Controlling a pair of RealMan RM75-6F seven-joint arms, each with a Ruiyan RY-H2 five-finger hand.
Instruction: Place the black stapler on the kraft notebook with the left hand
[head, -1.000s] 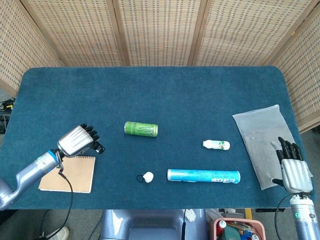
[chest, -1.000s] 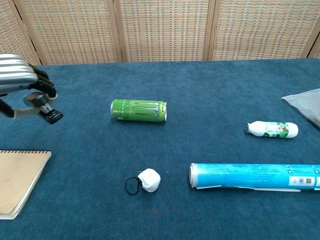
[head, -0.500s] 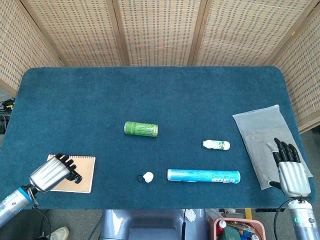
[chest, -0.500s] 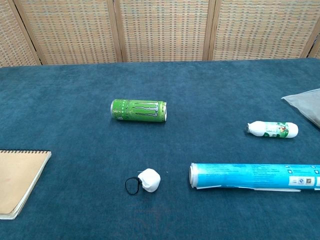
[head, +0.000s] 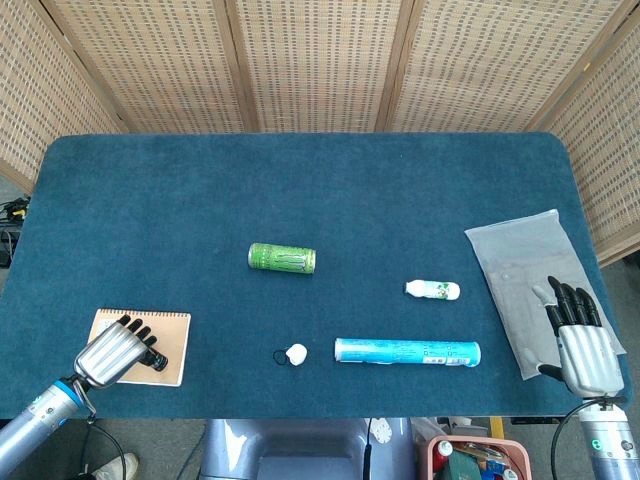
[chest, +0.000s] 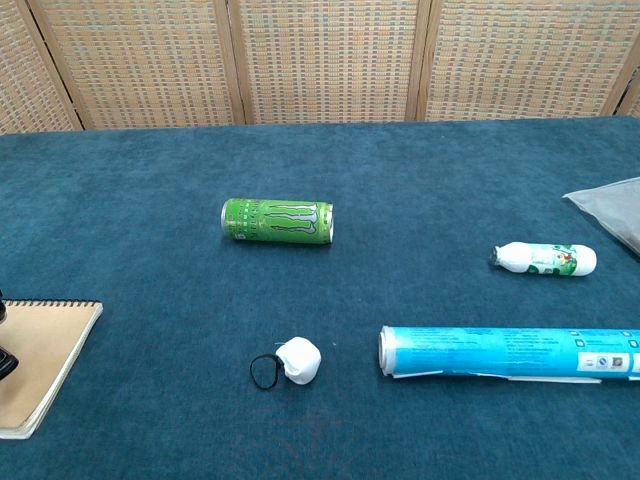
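The kraft notebook (head: 165, 335) lies at the table's front left; the chest view shows it (chest: 35, 355) at the left edge. My left hand (head: 112, 351) sits over the notebook's left half, fingers curled around the black stapler (head: 156, 361), whose end sticks out to the right just above the cover. A black bit (chest: 5, 362) at the chest view's left edge sits against the notebook; I cannot tell whether it is stapler or finger. My right hand (head: 580, 340) is at the front right, fingers straight and apart, holding nothing.
A green can (head: 282, 258) lies on its side mid-table. A white lump with a black loop (head: 296, 353), a blue tube (head: 407, 352) and a small white bottle (head: 433, 290) lie further right. A clear plastic bag (head: 520, 265) lies under the right hand. Wicker screens stand behind.
The left hand carried the stapler from above the notebook's top edge down toward the front left, then shifted slightly right over the cover. The right hand drew back a little.
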